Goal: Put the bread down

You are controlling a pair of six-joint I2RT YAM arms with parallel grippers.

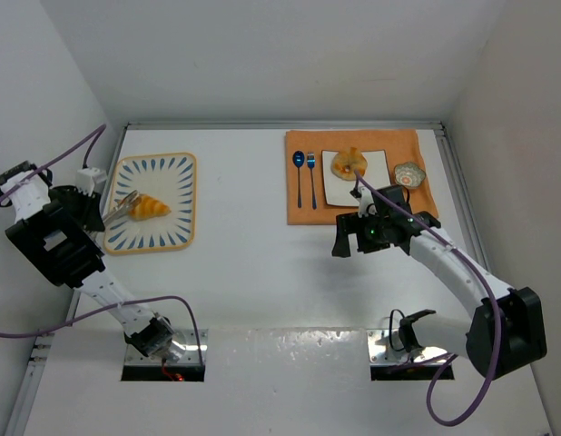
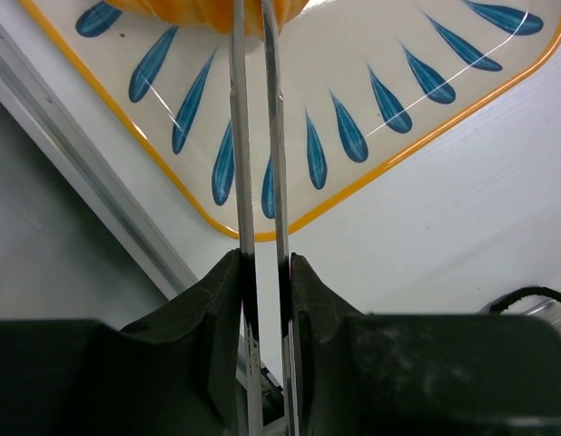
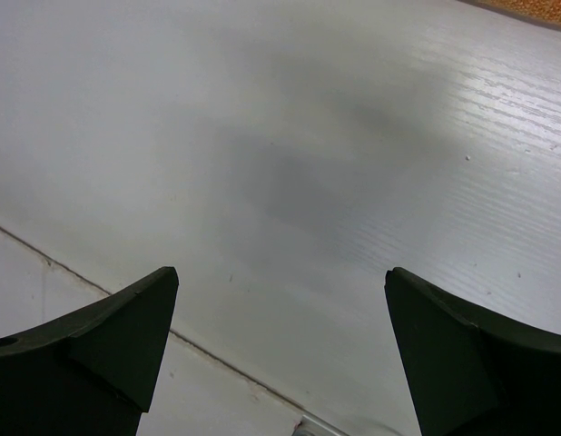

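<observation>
A golden croissant-shaped bread (image 1: 150, 208) lies on the cream tray (image 1: 176, 227) with blue leaf marks at the left; in the left wrist view only its lower edge, the bread (image 2: 208, 13), shows at the top. My left gripper (image 1: 101, 214) (image 2: 265, 262) is shut on a pair of metal tongs (image 2: 243, 136), whose two arms run close together up to the bread's left end. The tong tips are cut off by the frame edge, so their hold on the bread cannot be told. My right gripper (image 1: 340, 240) (image 3: 280, 282) hangs open over bare table with nothing between its fingers.
On the orange mat (image 1: 303, 213) at the back right sit a white square plate (image 1: 378, 163) with another bread (image 1: 349, 163), a blue spoon (image 1: 299, 173) and fork (image 1: 311, 173), and a small patterned bowl (image 1: 408, 174). Walls enclose the table's left, back and right.
</observation>
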